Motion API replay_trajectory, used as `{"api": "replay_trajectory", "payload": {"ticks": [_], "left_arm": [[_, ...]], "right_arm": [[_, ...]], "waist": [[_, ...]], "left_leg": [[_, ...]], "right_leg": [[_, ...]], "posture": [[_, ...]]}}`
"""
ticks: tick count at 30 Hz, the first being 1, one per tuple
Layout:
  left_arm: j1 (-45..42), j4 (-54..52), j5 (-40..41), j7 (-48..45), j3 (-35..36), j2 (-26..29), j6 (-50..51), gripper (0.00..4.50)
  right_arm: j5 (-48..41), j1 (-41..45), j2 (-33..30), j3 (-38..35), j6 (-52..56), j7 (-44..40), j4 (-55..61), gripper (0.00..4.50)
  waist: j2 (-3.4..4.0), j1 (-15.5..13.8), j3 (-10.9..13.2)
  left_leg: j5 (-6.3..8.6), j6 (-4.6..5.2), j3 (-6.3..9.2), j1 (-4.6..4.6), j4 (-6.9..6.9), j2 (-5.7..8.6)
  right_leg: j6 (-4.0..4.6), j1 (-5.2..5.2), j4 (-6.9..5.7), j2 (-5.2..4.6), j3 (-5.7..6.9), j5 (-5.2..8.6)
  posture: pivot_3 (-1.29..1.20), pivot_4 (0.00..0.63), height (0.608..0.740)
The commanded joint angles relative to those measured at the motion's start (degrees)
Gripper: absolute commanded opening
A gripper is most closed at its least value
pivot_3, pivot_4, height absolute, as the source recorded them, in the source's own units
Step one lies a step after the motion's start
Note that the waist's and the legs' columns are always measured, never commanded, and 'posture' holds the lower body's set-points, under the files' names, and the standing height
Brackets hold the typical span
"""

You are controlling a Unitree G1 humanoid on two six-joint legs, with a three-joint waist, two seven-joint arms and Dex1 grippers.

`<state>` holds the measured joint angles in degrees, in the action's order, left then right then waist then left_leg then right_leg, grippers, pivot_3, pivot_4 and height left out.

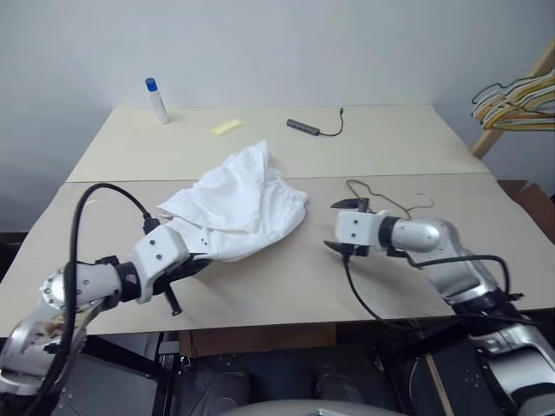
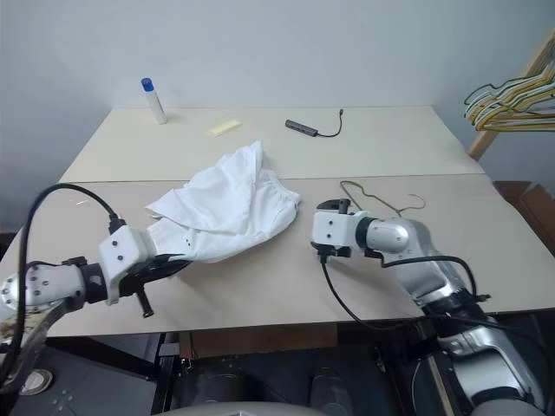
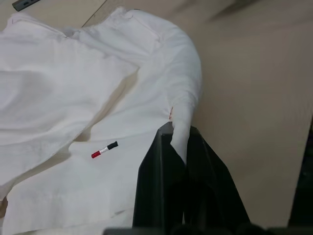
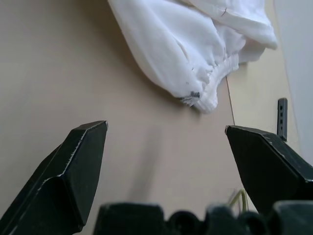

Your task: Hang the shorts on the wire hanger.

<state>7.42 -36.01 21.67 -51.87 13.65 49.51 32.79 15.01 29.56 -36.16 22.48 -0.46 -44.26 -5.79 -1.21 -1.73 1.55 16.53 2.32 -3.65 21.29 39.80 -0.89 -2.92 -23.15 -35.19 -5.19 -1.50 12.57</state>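
The left pincer (image 3: 178, 161) pinches only a thin fold of the shorts (image 1: 238, 208), heaped mid-bench; that hem could slip free if pulled. The right pincer (image 4: 166, 166) gapes empty near the wire hanger (image 1: 386, 198).

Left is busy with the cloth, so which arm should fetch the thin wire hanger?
Right: its open tool hangs beside the thin olive-grey wire hanger, while the left tool pinches the white cloth shorts.
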Motion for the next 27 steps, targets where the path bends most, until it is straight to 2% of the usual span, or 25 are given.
{"api": "replay_trajectory", "payload": {"ticks": [1, 5, 10, 12, 20, 25, 27], "left_arm": [[0.51, -2.54, 4.37, -2.11, 5.58, 1.02, -0.06, 0.02], [2.83, -2.66, 5.75, -4.13, 9.63, 2.75, -0.45, 0.02], [4.43, -3.18, 6.21, -4.08, 11.08, 3.44, -0.69, 0.02], [5.23, -3.59, 6.21, -3.88, 11.44, 3.35, -0.58, 0.02], [7.07, -2.63, 5.40, -3.52, 11.61, 3.04, -1.40, 0.00], [6.06, 2.22, 1.40, -3.02, 8.11, 3.24, -4.79, 0.00], [4.24, 5.39, -2.34, -2.31, 4.50, 3.73, -7.54, 0.00]], "right_arm": [[0.59, 3.59, 4.21, 0.84, -4.69, 1.87, -4.57, 4.50], [5.85, 8.39, 10.38, 4.06, -10.77, 7.86, -16.46, 4.50], [12.03, 13.30, 13.77, 7.17, -18.12, 15.60, -29.25, 4.50], [12.52, 14.87, 14.44, 7.43, -20.00, 16.27, -32.71, 4.50], [14.50, 17.73, 15.68, 8.07, -25.62, 17.99, -40.72, 1.85], [16.19, 17.41, 14.40, 7.39, -25.74, 19.34, -40.82, 0.03], [16.90, 16.48, 12.40, 6.73, -24.87, 19.89, -38.75, 0.01]], "waist": [[0.00, -0.21, 0.00], [0.01, -0.06, 0.01], [0.05, -0.50, 0.03], [0.05, -0.51, 0.04], [0.06, -0.40, 0.04], [0.08, -0.32, 0.05], [0.11, -0.44, 0.07]], "left_leg": [[0.00, -0.01, 0.01, 0.00, 0.00, -0.01], [-0.04, -0.07, 0.00, -0.04, -0.03, -0.03], [-0.10, -0.18, 0.02, -0.12, -0.03, 0.01], [-0.13, -0.24, 0.03, -0.12, -0.03, 0.02], [-0.23, -0.40, 0.11, -0.23, -0.16, -0.02], [-0.23, -0.41, 0.12, -0.23, -0.15, -0.02], [-0.24, -0.41, 0.13, -0.23, -0.16, -0.01]], "right_leg": [[0.00, 0.00, -0.01, 0.00, 0.01, 0.00], [0.04, -0.02, -0.13, 0.04, 0.01, 0.00], [0.12, -0.04, -0.36, 0.02, 0.02, 0.06], [0.16, -0.08, -0.47, 0.00, 0.02, 0.08], [0.32, -0.11, -0.72, 0.08, 0.06, 0.17], [0.32, -0.11, -0.72, 0.07, 0.06, 0.17], [0.32, -0.10, -0.71, 0.07, 0.08, 0.17]], "posture": [[0.14, 0.000, 0.740], [0.15, 0.000, 0.740], [0.17, 0.000, 0.740], [0.17, 0.000, 0.740], [0.18, 0.000, 0.740], [0.14, 0.000, 0.740], [0.13, 0.000, 0.740]]}}
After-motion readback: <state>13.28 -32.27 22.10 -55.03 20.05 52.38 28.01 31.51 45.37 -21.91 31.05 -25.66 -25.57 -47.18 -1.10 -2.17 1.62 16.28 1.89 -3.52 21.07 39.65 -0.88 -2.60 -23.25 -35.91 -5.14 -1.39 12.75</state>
